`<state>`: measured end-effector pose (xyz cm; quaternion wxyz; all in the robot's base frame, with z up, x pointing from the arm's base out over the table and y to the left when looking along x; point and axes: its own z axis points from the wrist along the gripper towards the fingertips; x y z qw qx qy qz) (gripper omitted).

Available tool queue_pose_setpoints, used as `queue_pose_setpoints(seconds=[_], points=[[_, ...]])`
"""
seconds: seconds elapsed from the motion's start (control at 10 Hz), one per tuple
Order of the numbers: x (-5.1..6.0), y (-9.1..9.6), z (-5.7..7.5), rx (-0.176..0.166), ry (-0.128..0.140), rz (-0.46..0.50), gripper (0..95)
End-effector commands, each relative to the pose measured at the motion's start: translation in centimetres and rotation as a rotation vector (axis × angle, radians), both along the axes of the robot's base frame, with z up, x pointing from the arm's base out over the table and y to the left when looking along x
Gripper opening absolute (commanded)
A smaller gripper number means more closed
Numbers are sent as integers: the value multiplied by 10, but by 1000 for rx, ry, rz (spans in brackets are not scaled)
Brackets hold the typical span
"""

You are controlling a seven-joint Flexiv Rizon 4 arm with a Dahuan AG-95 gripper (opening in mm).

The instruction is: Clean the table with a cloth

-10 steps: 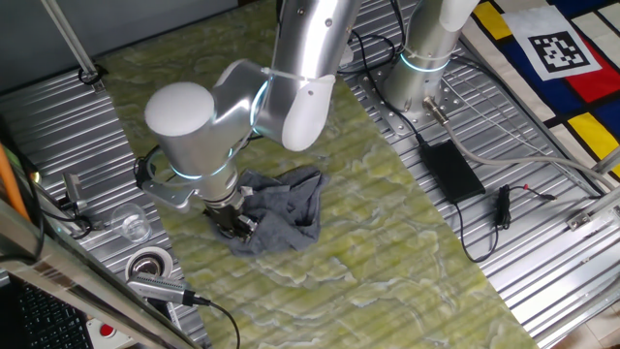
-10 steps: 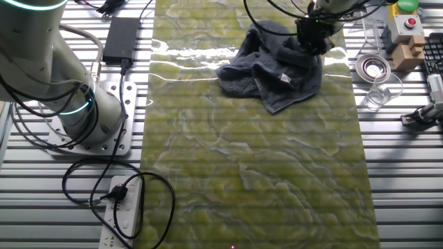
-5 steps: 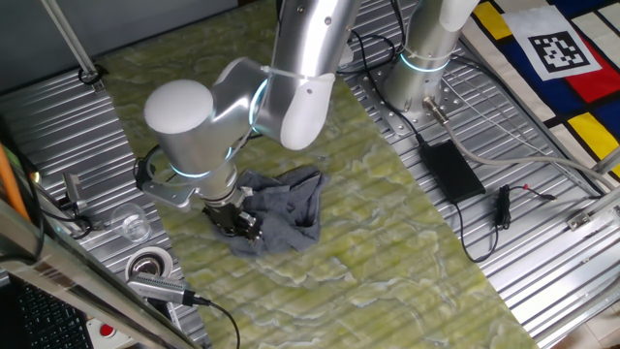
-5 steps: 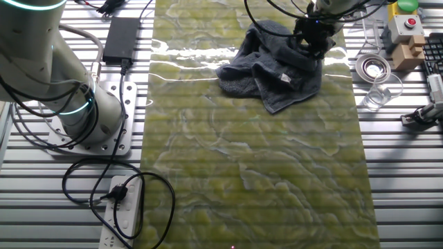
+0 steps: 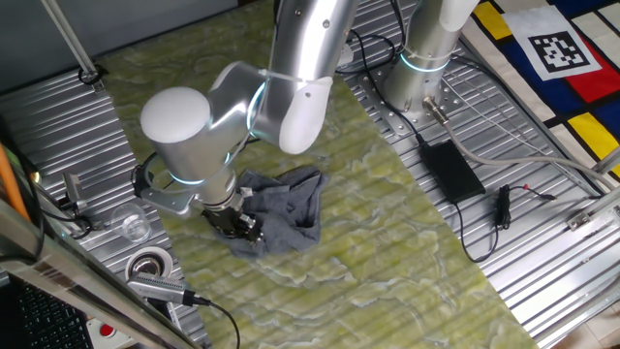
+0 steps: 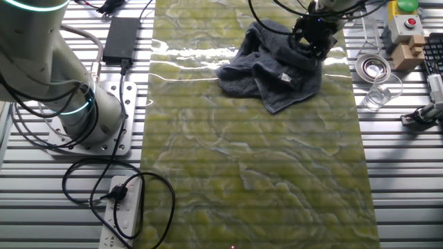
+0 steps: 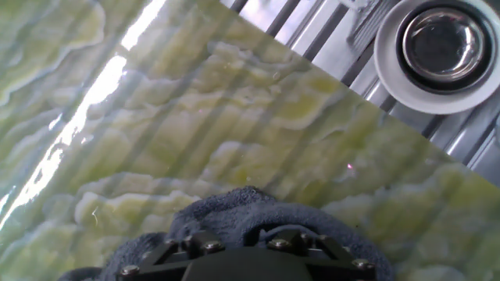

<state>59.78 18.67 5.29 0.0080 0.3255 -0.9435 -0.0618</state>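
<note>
The gripper (image 5: 235, 224) is down in the crumpled cloth (image 5: 286, 215) left of centre on the table (image 5: 387, 242), and its jaws are parted. In the hand view the cloth's bunched top shows at the bottom edge, and its small pale tag (image 6: 283, 79) carries no readable writing

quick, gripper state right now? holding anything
Gripper: open on the cloth, jaws down in a raised bunch of fabric at the cloth's edge, pressing it on the table.
</note>
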Motion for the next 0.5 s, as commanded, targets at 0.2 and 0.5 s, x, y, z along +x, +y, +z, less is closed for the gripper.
queue_pose_setpoints(seconds=[0.2,0.5], points=[[2,0,0,1,-2,-5,570],[7,-1,2,2,-3,-7,570]])
